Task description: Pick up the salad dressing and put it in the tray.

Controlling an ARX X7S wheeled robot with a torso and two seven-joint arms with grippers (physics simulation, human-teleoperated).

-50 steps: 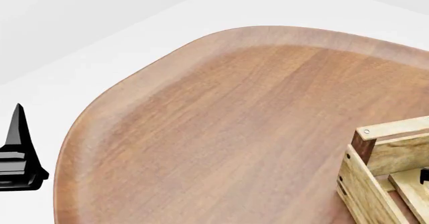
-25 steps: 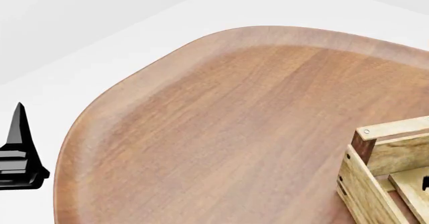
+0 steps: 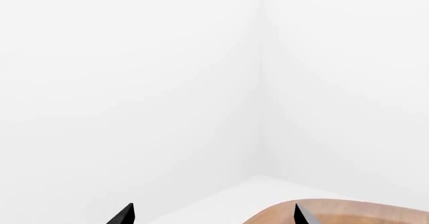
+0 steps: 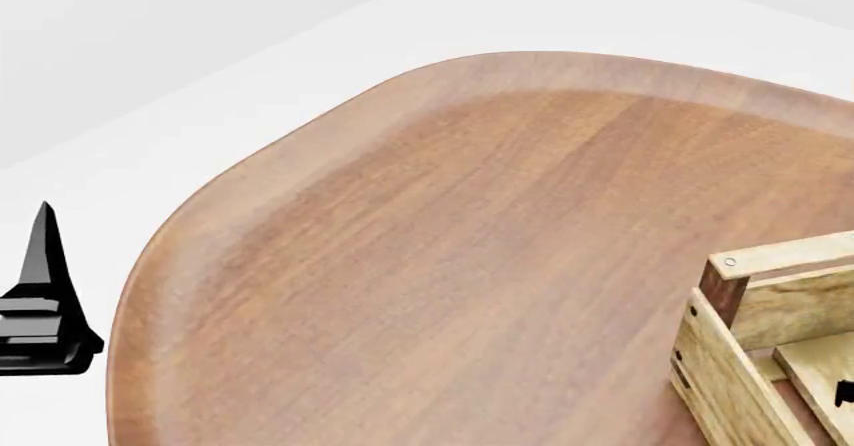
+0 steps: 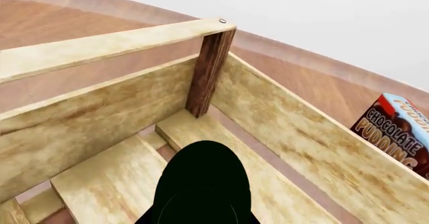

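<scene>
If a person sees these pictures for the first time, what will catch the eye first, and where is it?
The big reddish-brown wooden table fills the head view. At its near right stands the light-wood tray, and the right wrist view looks down into it, with a dark rounded object just above its slats. Outside the tray's wall stands a chocolate pudding box.

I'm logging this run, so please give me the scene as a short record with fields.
table: brown wood with a rounded edge
crate: light wood with a dark corner post, on the table at the robot's right
pudding box: outside the crate, beside its wall
left end effector: open, empty, off the table's edge
right end effector: black sliver inside the crate, state unclear
dark shape: above the crate's slats, identity unclear
</scene>
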